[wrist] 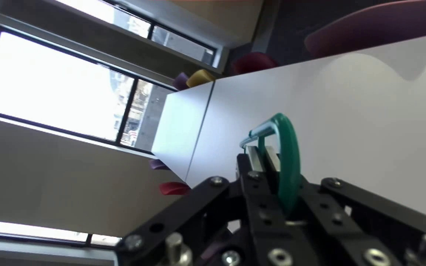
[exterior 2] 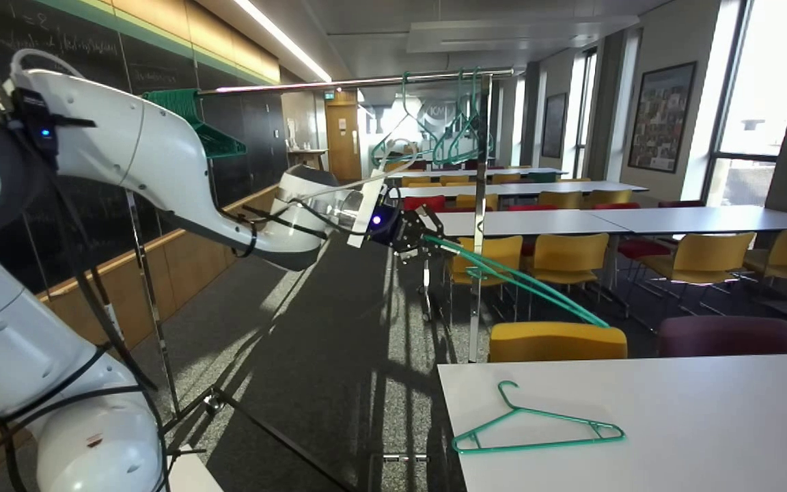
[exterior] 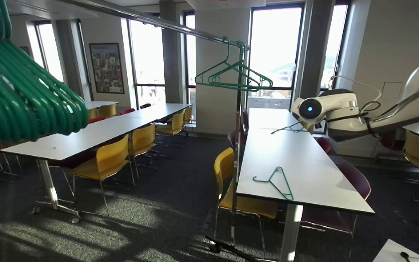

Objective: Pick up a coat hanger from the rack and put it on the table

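My gripper [exterior 2: 436, 236] is shut on a thin green coat hanger [exterior 2: 537, 282], whose frame sticks out from the fingers and slopes downward in the air. In the wrist view, part of the hanger [wrist: 290, 162] runs between the fingers [wrist: 264, 159]. In an exterior view the held hanger [exterior: 292, 128] shows against the white table [exterior: 289, 153], with the fingers mostly hidden behind the wrist. Another green hanger [exterior 2: 537, 447] lies flat near the table's end, seen in both exterior views [exterior: 282, 193]. The rack's rail [exterior: 180, 27] holds a few more thin green hangers [exterior: 227, 86] near its end.
The rack's upright [exterior 2: 479, 205] stands close to the arm and the held hanger. A thick bunch of teal hangers [exterior 2: 212, 140] hangs at the rail's other end. Yellow [exterior 2: 557, 342] and purple [exterior 2: 727, 336] chairs line the table. Another long white table [exterior: 122, 125] stands beyond.
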You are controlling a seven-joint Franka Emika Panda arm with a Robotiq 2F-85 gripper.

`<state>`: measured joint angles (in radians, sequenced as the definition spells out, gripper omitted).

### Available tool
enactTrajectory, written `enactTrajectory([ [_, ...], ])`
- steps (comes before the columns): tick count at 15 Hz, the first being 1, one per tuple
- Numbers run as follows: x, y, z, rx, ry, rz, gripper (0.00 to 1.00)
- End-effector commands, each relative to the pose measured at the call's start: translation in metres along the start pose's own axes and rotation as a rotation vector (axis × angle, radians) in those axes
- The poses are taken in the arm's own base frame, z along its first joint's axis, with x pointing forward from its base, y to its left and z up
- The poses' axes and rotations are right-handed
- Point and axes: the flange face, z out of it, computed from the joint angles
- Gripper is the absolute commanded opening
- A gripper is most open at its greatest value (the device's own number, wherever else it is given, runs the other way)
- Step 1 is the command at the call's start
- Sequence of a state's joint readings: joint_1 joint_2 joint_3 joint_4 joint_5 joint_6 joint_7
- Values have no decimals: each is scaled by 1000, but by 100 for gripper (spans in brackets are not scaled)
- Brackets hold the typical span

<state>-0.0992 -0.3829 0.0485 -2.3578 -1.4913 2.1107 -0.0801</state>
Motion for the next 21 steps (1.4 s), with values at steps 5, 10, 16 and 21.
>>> enactTrajectory([
  [5,61,-3,52,-287,-154,-5,1],
  [10,73,-13,1,-144,-83,288,1],
  [16,65,-8,-41,-76,9,606,1],
  [21,68,-50,-27,55,42,703,1],
])
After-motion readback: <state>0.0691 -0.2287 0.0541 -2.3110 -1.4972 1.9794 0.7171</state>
